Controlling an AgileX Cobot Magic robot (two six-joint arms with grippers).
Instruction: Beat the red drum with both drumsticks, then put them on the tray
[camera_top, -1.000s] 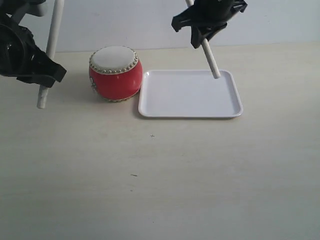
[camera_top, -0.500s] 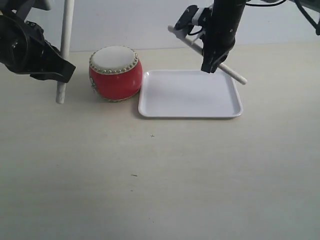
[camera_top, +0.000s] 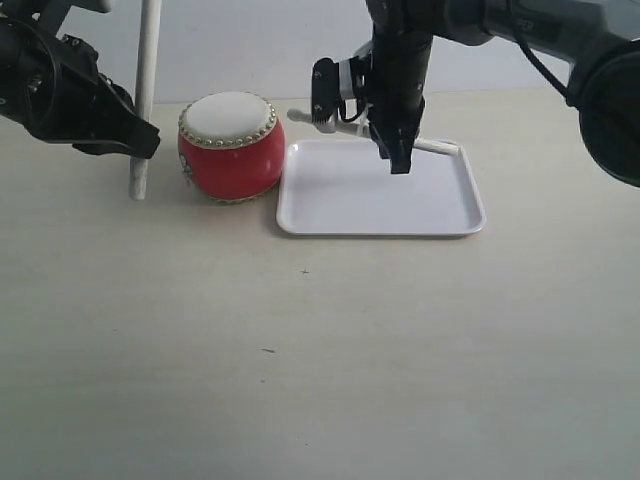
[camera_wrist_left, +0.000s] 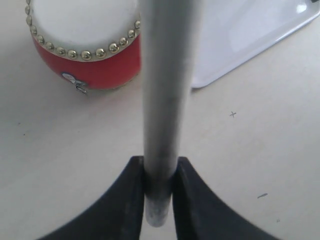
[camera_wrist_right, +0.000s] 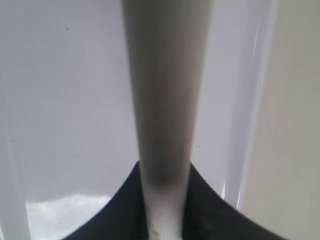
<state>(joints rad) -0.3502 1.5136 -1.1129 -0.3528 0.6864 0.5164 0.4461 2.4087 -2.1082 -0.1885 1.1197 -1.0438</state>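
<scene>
Both jaws pinching drumsticks. Risk: right stick (camera_top: 437, 146), released over tray (camera_top: 380, 215) rim, rolling onto table (camera_top: 300, 350); left stick (camera_top: 149, 60) clipping drum (camera_top: 230, 160).

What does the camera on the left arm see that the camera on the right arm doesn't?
Only the left wrist view shows the small glossy red drum with a cream top and gold studs, plus the left gripper clamping its thin pale wooden drumstick. Only the right wrist view shows the right gripper clamping the other pale drumstick over the flat white plastic tray. Both show that tray and the beige tabletop.
</scene>
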